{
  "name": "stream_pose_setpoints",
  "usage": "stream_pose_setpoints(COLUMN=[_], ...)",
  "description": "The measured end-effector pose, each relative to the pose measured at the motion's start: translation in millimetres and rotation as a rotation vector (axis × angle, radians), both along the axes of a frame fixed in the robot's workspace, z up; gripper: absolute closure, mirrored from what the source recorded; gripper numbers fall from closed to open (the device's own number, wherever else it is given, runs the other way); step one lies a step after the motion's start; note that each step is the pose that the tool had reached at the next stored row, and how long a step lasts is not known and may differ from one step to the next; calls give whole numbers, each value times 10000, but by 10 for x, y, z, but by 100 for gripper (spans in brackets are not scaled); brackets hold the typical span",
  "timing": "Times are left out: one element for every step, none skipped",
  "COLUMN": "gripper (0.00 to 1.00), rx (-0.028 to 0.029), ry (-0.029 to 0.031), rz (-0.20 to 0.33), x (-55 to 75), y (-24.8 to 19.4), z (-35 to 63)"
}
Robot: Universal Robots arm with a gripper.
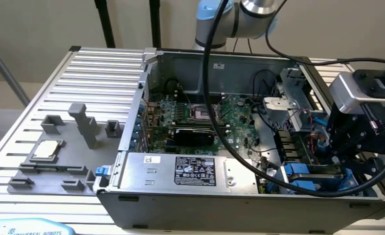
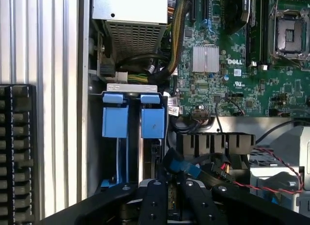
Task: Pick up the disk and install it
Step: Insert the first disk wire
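Two bright blue carriers (image 2: 115, 121) (image 2: 153, 122) stand edge-on, side by side, in the drive bay at the case's corner. In the exterior view they are the blue blocks (image 1: 305, 175) at the lower right. With the labels hidden, I cannot tell which of them holds the disk. My gripper (image 2: 172, 198) hangs just above the bay, closest to the carrier nearer the motherboard. In the exterior view the gripper (image 1: 352, 164) is the black assembly at the case's right side, with the grey camera block on top of it.
The open computer case (image 1: 120, 142) lies on a slatted metal table (image 1: 101, 73). Inside are the green motherboard (image 2: 227, 65), the grey power supply with its sticker (image 1: 193, 171), black cables (image 2: 177, 36) and red wires (image 2: 273, 174). A grey fixture with a small square chip (image 1: 49, 149) sits at the exterior view's left.
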State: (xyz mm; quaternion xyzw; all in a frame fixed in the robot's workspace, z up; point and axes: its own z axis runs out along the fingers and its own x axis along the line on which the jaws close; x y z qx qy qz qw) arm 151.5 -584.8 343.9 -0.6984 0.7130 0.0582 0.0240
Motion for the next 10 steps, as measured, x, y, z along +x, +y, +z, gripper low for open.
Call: stream_pose_setpoints(gripper=[84,84,84,84,84,84,84,84,84,84], rx=[-17,-25,-25,-25,-26,-25,-25,-31,-50,-97], ry=[0,0,1,1,0,0,0,0,0,-1], rz=[-82,-151,-202,-234,-261,-289,-320,-358,-412,-485], x=[-1,-5,-12,-21,-30,-39,-45,-48,-47,-47], y=[0,0,0,0,0,0,-1,-1,1,1], z=[-2,-1,-1,-2,-1,-2,-2,-2,-2,-1])
